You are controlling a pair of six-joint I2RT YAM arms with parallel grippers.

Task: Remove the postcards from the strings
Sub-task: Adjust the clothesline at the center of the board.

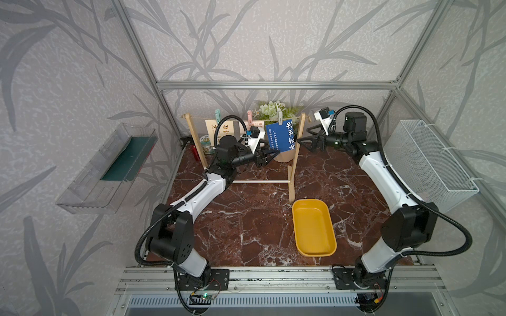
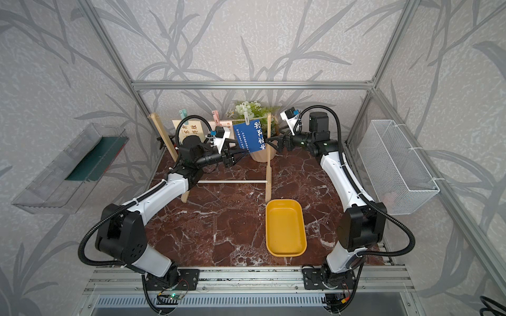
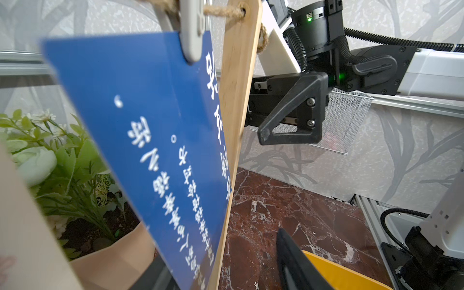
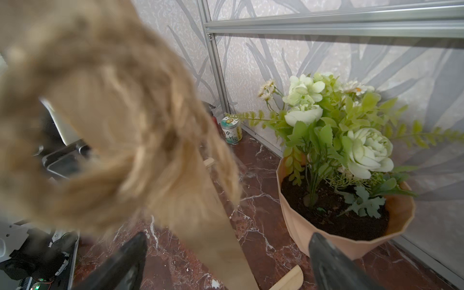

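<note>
My left gripper [image 1: 269, 157], fingers spread, sits at the lower edge of the blue rectangular postcard with white Chinese writing [image 1: 282, 135]; I cannot tell whether either finger touches it. The card hangs tilted from the thin tan twine string [image 3: 223, 11], pinned by a pale grey plastic clothespin [image 3: 192, 32], just left of the right-hand light wooden post [image 1: 297, 156]. My right gripper [image 1: 305, 142], jaws wide apart and holding nothing, hovers just right of that post, which stands between its fingers in the right wrist view.

Further left on the same string, the cream postcard with large black-and-orange calligraphy [image 1: 216, 130] hangs under a mint-green clothespin [image 1: 217, 115]. A second cream postcard [image 1: 243, 126], under a pink clothespin [image 1: 249, 115], is largely hidden behind my left wrist.

Beyond the line, a peach faceted plant pot [image 4: 313, 226] holds dark soil and artificial white-and-green flowers [image 4: 351, 130]. On the near right of the red-brown marble tabletop [image 1: 241, 224], the yellow oblong plastic tray [image 1: 295, 219] shows only its own plain floor. The white wire-mesh basket [image 1: 427, 164] on the right wall holds something pale pink, too blurred to name. The clear plastic shelf bin [image 1: 90, 188] on the left wall holds a dark green flat sheet [image 1: 128, 158].
</note>
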